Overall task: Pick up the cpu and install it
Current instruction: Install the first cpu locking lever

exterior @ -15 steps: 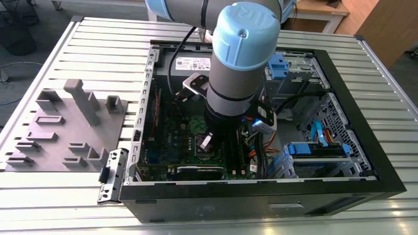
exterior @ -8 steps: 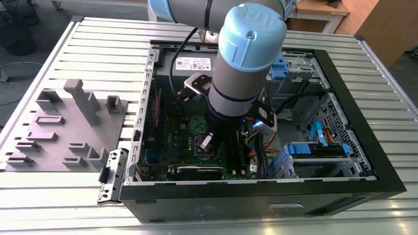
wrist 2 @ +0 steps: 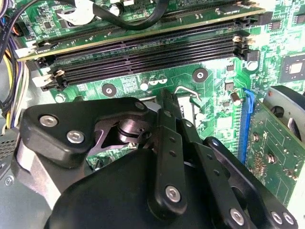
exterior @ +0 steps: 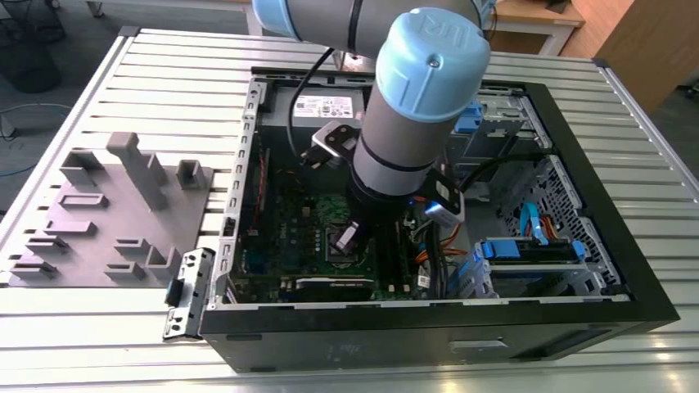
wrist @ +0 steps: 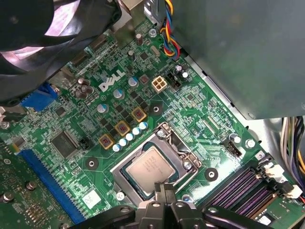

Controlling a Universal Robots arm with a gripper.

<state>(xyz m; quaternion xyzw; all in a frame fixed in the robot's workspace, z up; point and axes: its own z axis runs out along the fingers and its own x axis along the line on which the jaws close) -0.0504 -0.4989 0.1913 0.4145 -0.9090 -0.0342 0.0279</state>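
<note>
A Universal Robots arm [exterior: 421, 98] reaches down into an open computer case [exterior: 437, 327] lying on a slatted metal table [exterior: 131, 327], its gripper [wrist: 164, 193] poised low over the green motherboard [wrist: 143, 105]. The cpu [wrist: 149, 167], silvery top up, sits inside the metal-framed socket [wrist: 183, 152] in the first wrist view, just at twelve o'clock from the black fingertips [wrist: 162, 191], which appear drawn close together with nothing between them (whether they touch the chip's edge cannot be told). In the second wrist view, long black memory slots [wrist 2: 152, 55] run beyond the gripper's linkage. At nine o'clock from the case, a grey fixture tray [exterior: 110, 221] rests on the table.
</note>
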